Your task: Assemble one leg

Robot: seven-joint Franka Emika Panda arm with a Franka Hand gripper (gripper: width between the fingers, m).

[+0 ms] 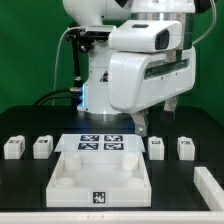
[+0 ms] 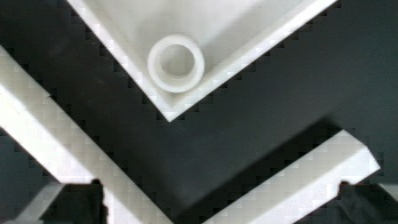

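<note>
Black table top [image 1: 25,125] carries the lot. Centre stage, a large flat white square plastic panel [image 1: 100,178] lies flat, one round corner socket [image 2: 176,60] showing up close. Just behind the panel sits the thin white marker board [image 1: 103,142]. Off the panel's back corner on the exterior view's left are two small white block-shaped plastic pegs, first leg [image 1: 12,147] and second leg [image 1: 42,147]. On the exterior view's right are third leg [image 1: 156,147] and fourth leg [image 1: 185,148]. Beyond the panel on that side, a white plastic piece [image 1: 210,185] is cut off by the frame.

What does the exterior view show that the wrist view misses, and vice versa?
Exterior view only: the robot arm and four legs in a row, two on each side of the marker board. Wrist view only: a round corner socket up close. Both: the large white square panel, and the end effector, its fingers spread apart with nothing between.
</note>
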